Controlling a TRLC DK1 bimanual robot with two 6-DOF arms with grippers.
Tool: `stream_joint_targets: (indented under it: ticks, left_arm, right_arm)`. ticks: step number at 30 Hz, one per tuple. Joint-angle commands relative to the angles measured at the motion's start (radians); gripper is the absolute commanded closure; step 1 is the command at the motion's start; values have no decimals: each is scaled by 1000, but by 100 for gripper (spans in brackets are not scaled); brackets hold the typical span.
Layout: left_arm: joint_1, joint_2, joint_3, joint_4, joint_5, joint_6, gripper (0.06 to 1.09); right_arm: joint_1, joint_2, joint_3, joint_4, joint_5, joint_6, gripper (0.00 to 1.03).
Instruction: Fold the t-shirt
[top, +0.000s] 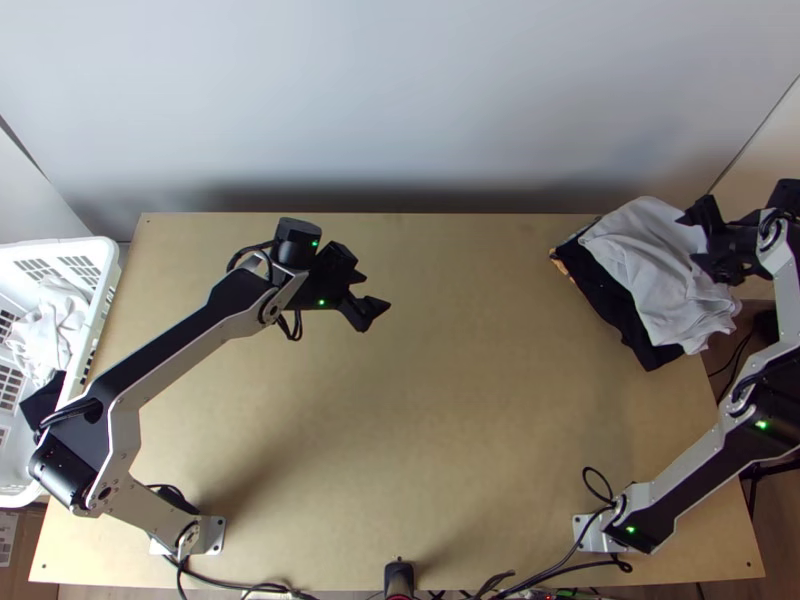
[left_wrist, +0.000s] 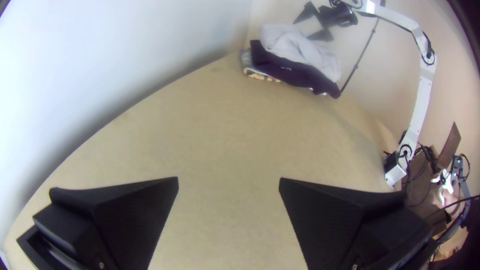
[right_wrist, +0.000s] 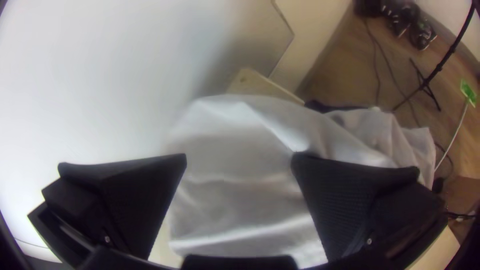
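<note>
A light grey-white cloth (top: 655, 265) lies loosely folded and rumpled on top of a dark stack of folded cloth (top: 612, 308) at the table's far right corner. My right gripper (top: 697, 238) is over the right part of the pale cloth, its fingers apart; in the right wrist view the same gripper (right_wrist: 239, 162) has the pale cloth (right_wrist: 235, 200) beyond its open fingers. Over bare table at the upper left of centre, my left gripper (top: 368, 292) stands open, and the left wrist view shows this gripper (left_wrist: 229, 185) with nothing between its fingers.
A white basket (top: 105, 275) holding white cloth (top: 50, 325) stands at the left edge. The bare wooden table (top: 440, 430) spreads between the arms. A wall (top: 400, 100) rises behind the far edge. Cables (top: 560, 568) run along the near edge.
</note>
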Motion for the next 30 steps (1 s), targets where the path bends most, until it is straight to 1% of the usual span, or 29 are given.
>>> stream_joint_targets:
  ticks: [1, 6, 8, 10, 11, 12, 13, 15, 17, 20, 23, 27, 28, 30]
  left_arm:
    - [5, 9, -2, 1, 2, 4, 10]
    - [5, 14, -2, 10, 0, 3, 10]
    - [8, 16, -2, 12, 0, 1, 10]
    - [16, 16, -3, 12, 2, 3, 10]
    - [17, 14, -3, 12, 0, 3, 10]
    - [21, 14, -5, 12, 0, 3, 10]
    - [22, 14, -5, 12, 2, 4, 10]
    - [27, 9, -9, 12, 2, 4, 10]
    - [31, 6, -19, 12, 2, 4, 10]
    - [33, 6, -31, 13, 2, 4, 10]
    - [33, 5, -40, 21, 2, 4, 10]
    - [33, 3, -45, 29, 2, 3, 10]
    - [33, 3, -45, 29, 2, 3, 10]
    - [33, 0, -43, 29, 2, 4, 10]
  right_arm:
    - [-6, 14, 23, 67, 102, -85, 5]
    - [5, 7, 25, 102, 178, -127, 5]
    - [14, -5, 16, 120, 241, -159, 5]
    - [23, -28, -9, 168, 309, -199, 5]
    - [23, -36, -6, 169, 307, -194, 5]
    - [22, -42, 2, 165, 304, -171, 5]
    - [17, -49, 23, 123, 280, -124, 5]
    - [5, -51, 102, -42, 171, -13, 5]
    - [3, -56, 160, -196, 97, 59, 5]
    - [3, -51, 208, -404, 22, 93, 7]
    - [-18, -42, 191, -578, -47, 94, 7]
    - [-69, -46, 68, -591, -78, 96, 7]
    - [-78, -40, 45, -593, -95, 97, 7]
    - [-103, -39, 17, -588, -99, 96, 7]
